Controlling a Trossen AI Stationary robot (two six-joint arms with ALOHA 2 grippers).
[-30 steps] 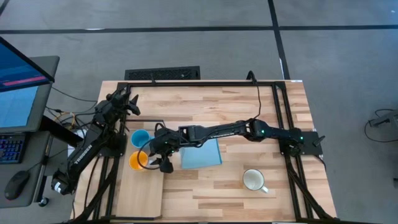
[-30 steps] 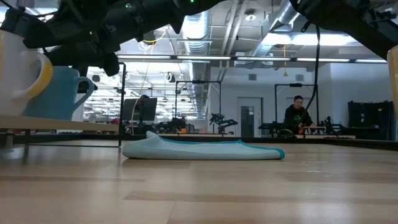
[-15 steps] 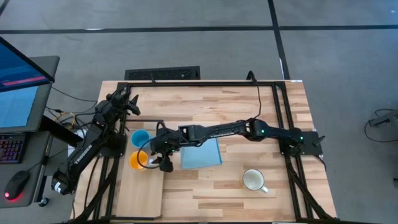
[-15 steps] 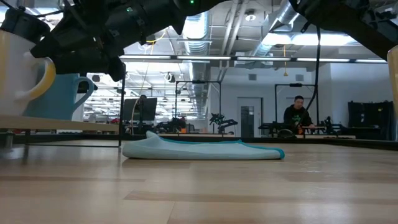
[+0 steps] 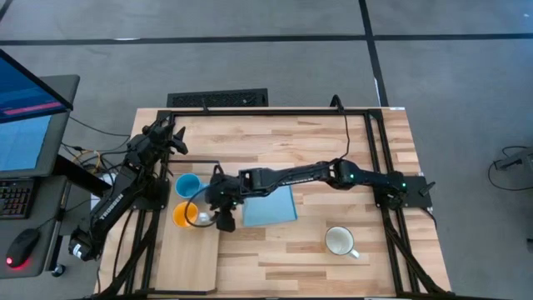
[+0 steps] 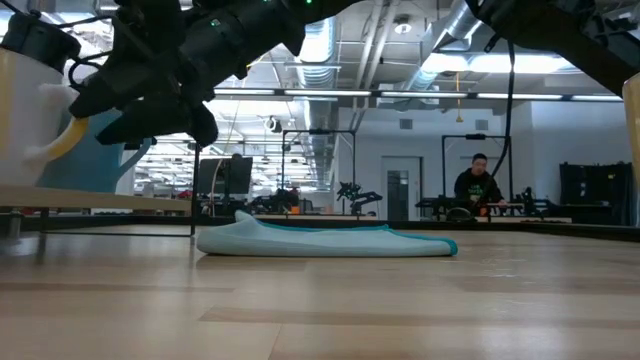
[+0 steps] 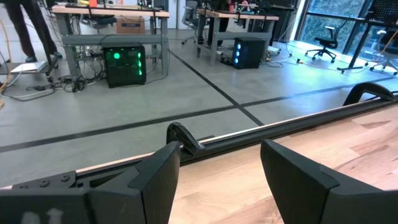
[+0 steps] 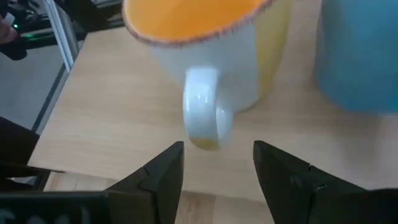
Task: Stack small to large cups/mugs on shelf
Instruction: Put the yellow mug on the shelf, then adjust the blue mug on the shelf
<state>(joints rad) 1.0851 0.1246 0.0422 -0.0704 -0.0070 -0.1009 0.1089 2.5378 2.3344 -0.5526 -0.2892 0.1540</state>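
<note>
While your right hand reaches across the tabletop to the shelf, its fingers are spread and pinch nothing; you can see in the right wrist view that the white handle of the orange mug sits just ahead of the gap between them, apart from both fingers. That orange mug stands upright on the pale shelf board, and the light blue mug stands just beside it, toward the far edge of the tabletop. You have the blue cloth lying flat directly under the right arm, just beside the shelf's edge, so the arm passes over it. The white mug stands alone, well apart from the shelf, on the near right part of the tabletop with its handle pointing to the near edge. Your left hand waits near the far left corner, fingers spread, holding nothing. Beyond the tabletop, a person sits in the room behind.
</note>
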